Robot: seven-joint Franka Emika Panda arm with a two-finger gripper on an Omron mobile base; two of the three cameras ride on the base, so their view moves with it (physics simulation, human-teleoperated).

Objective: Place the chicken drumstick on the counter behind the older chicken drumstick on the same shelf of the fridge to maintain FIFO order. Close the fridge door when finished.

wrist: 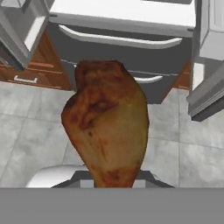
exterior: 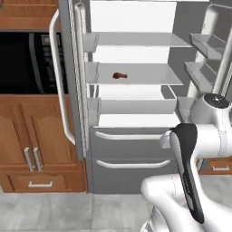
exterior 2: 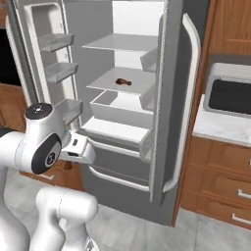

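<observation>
Hand clamped on new chicken drumstick [wrist: 107,127], held low before fridge [exterior: 136,149] bottom drawers. Older drumstick [exterior: 119,75] lies on lower shelf [exterior: 149,79], up and ahead of hand, long axis sideways. Both doors open. Next: lift, reach past it.

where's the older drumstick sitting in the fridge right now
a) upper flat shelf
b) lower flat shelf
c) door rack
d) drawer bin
b: the small brown older drumstick lies on the lower flat shelf of the open fridge, above the drawer bin.
</observation>
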